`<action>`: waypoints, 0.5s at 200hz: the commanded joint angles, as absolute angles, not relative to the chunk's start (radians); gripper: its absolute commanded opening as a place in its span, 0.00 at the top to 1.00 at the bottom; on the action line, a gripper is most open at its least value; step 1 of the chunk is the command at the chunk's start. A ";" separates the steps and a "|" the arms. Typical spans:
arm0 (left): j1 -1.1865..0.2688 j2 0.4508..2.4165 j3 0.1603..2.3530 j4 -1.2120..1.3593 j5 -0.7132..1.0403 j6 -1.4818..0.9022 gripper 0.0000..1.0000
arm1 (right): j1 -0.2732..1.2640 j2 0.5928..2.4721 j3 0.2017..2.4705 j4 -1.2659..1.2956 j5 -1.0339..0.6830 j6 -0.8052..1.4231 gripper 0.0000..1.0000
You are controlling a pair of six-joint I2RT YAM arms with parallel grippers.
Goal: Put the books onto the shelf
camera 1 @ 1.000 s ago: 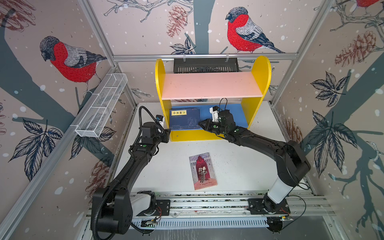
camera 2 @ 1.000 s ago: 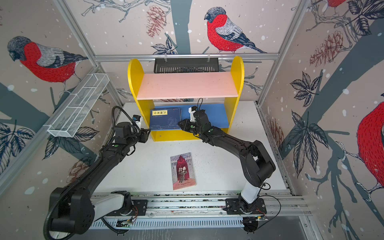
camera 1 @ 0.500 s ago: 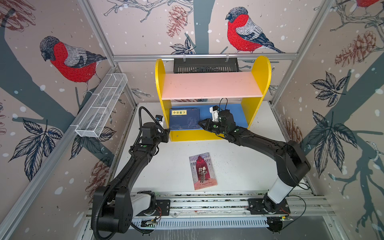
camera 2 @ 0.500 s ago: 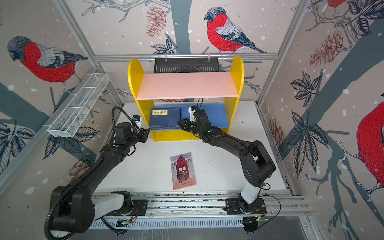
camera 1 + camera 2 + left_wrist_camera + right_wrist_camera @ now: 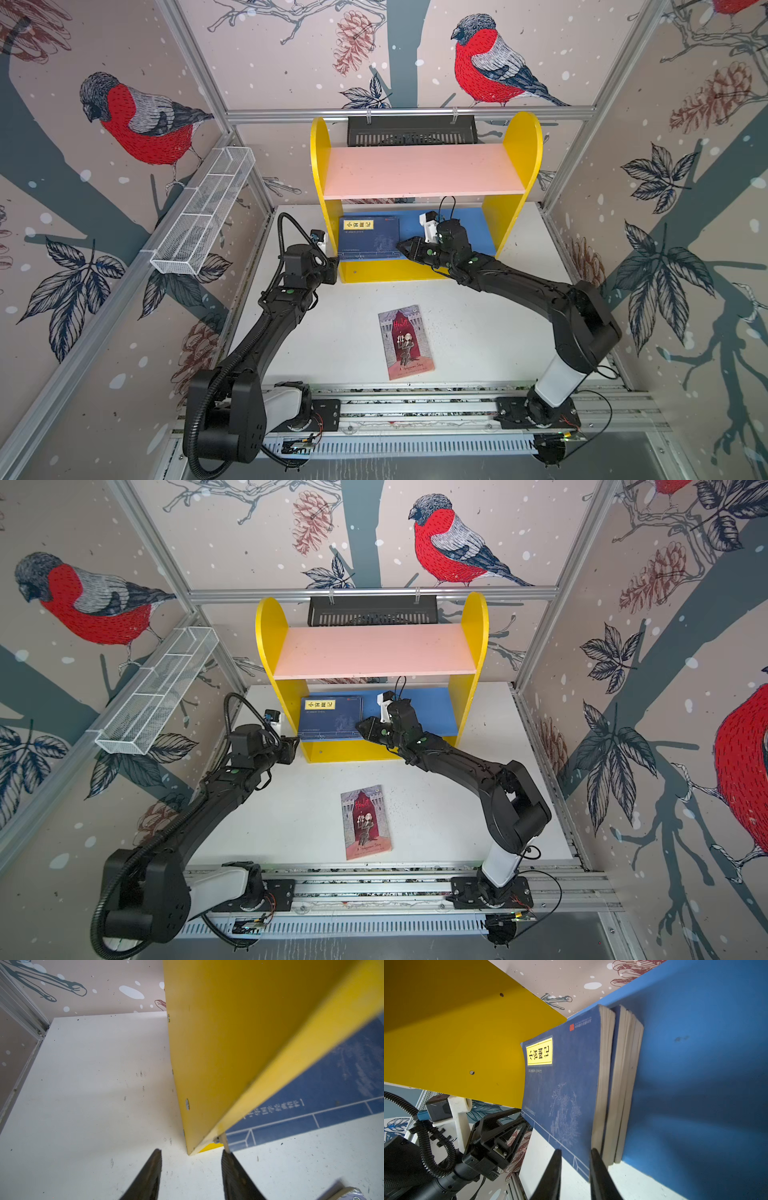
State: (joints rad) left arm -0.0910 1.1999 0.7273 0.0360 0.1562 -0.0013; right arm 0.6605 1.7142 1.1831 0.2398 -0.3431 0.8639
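Over the last second hardly anything has moved. The right gripper stays with its tips at the near corner of the stack of navy books, and the stack lies where it lay, so the robot seems to be finishing a nudge on books already shelved, not starting a new carry. Its jaws stand only a narrow gap apart; the wrist view does not show whether they nip the top cover or merely rest against it. The left gripper has its jaws spread and empty, with the front foot of the yellow side panel just ahead of the gap between them. Further out, the navy stack lies flat on the blue lower board of the shelf, close to that panel, its near edge jutting a little past the board's front. The red book lies face up on the table, between the two arms and well apart from the shelf. It looks to be the one book left to place.
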 commanded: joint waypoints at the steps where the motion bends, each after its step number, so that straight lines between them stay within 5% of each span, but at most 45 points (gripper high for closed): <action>1: -0.086 1.198 0.734 0.091 0.153 -0.015 0.51 | 0.661 1.709 1.188 0.266 -0.350 0.861 0.74; 100: -0.081 1.198 0.729 0.049 0.163 -0.014 0.53 | 0.667 1.617 1.148 0.185 -0.296 0.799 0.78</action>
